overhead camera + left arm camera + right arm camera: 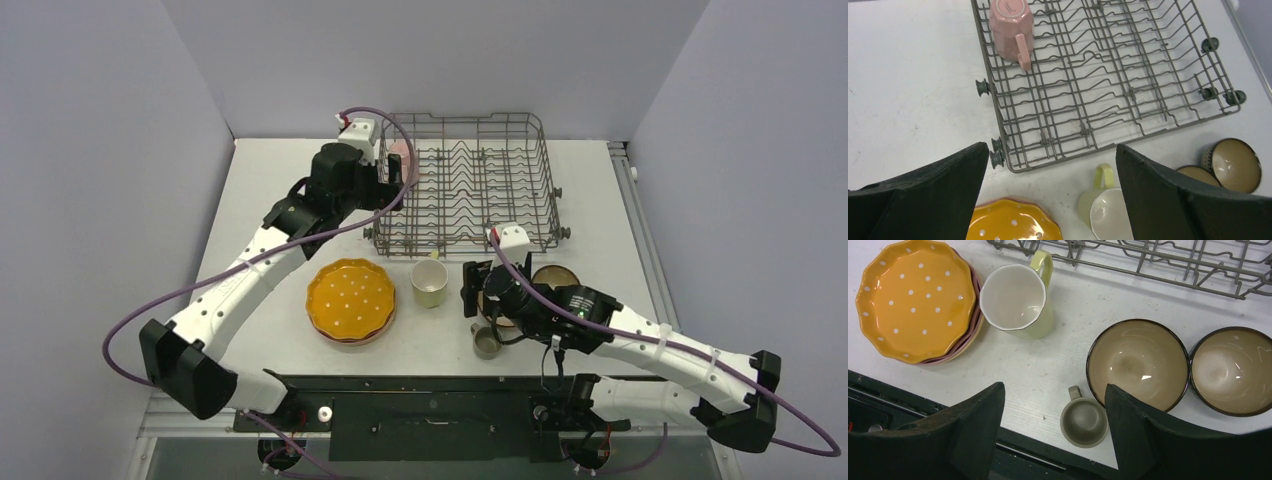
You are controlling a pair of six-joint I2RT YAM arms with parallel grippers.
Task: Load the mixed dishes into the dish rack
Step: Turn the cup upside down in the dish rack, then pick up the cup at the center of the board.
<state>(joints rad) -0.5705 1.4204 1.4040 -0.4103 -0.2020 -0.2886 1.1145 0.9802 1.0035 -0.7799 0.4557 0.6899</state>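
**Both arms poised, jaws empty, one mug racked**

Top view: the left arm reaches to the 9 o'clock rim of the dish rack (480, 190), with the left gripper (392, 175) over it. The right gripper (468, 290) hangs above the table at the rack's 6 o'clock.

Left wrist view: the jaws are spread wide and hold nothing. The pink mug (1010, 27) stands base-up in the rack at 11 o'clock; its base mark is unreadable.

Right wrist view: the jaws are parted and empty over the small grey-olive cup (1084, 421). A brown bowl (1137, 364) touches a second brown bowl (1232, 371) at 3 o'clock. The pale yellow mug (1018, 300) and the orange dotted plate (913, 297), which lies on the pink plate (965, 342), are at 10 o'clock.
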